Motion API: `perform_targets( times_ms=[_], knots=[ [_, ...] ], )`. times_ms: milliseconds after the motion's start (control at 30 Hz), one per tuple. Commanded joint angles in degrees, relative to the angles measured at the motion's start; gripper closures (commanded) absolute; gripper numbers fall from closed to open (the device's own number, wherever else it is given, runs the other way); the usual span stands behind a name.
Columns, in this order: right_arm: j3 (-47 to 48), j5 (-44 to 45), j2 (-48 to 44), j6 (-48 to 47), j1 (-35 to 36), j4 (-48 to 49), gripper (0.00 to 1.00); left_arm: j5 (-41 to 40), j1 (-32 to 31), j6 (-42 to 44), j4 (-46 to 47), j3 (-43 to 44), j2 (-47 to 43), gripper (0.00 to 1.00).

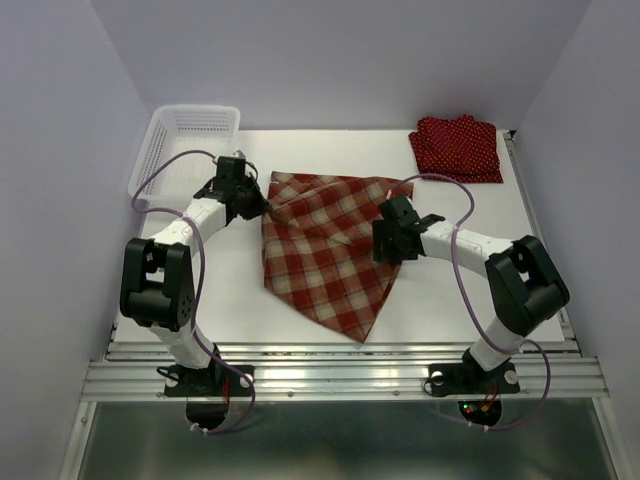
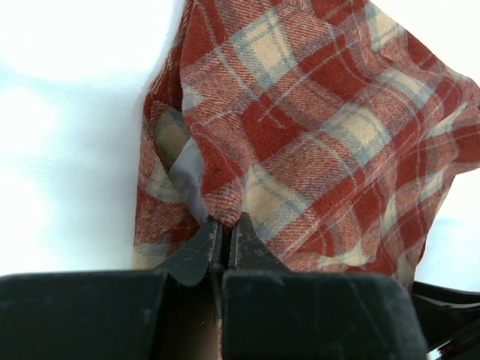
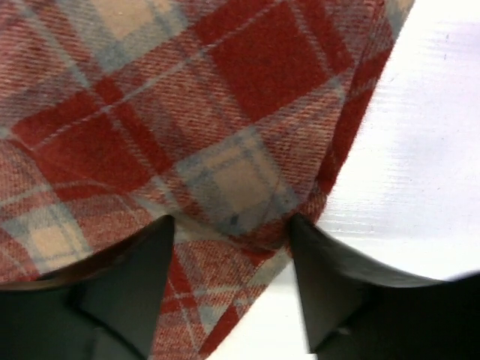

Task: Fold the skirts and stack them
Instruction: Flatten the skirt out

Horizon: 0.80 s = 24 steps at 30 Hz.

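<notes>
The red-and-cream plaid skirt (image 1: 320,250) lies partly folded in the middle of the white table, one point toward the front edge. My left gripper (image 1: 265,205) is shut on its left corner, and the left wrist view shows the jaws (image 2: 225,225) pinching a fold of plaid cloth (image 2: 315,112). My right gripper (image 1: 385,240) is open over the skirt's right edge. In the right wrist view it (image 3: 229,225) straddles the plaid hem (image 3: 187,112). Dark red polka-dot cloth (image 1: 457,147) lies folded in a pile at the back right; I cannot tell how many skirts are in it.
A white mesh basket (image 1: 190,135) stands at the back left, just behind the left arm. Purple cables loop from both arms. Grey walls close in the table on three sides. A metal rail runs along the front edge.
</notes>
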Motion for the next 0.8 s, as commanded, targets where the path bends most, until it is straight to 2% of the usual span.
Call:
perform_targets(
  times_ms=[0,100,200,367,467,500,600,767],
  knots=[
    [2.69,0.31,0.27,0.32,-0.18,2.63,0.52,-1.72,0.41,0.27,-0.47,0.2,-1.62,1.0],
    [3.04,1.8,-0.6,0.94,-0.18,2.63,0.76,-1.72,0.33,0.36,-0.82,0.73,-1.79,1.0],
    [3.56,4.17,-1.75,0.94,-0.18,2.55,0.79,-2.07,0.33,0.28,-0.91,1.25,-1.97,1.0],
    [4.79,8.55,-5.61,0.15,-0.18,0.45,0.94,-3.2,0.24,0.36,-2.84,3.53,-2.67,1.0],
    [7.07,12.95,-10.96,-0.99,-0.18,-2.45,0.97,-7.41,0.24,1.07,-6.17,5.38,-5.74,1.0],
    [7.69,16.18,-12.72,-1.52,-0.18,-2.99,0.99,-11.69,0.32,1.24,-8.18,7.13,-8.27,1.0],
    [11.81,21.04,-19.93,-4.33,-0.18,-5.62,0.99,-17.96,0.06,1.85,-11.36,11.53,-14.52,1.0],
    [22.69,20.54,-29.86,-9.16,-0.18,-9.58,0.99,-21.84,-3.44,6.33,-13.13,21.7,-24.01,1.0]
  ],
)
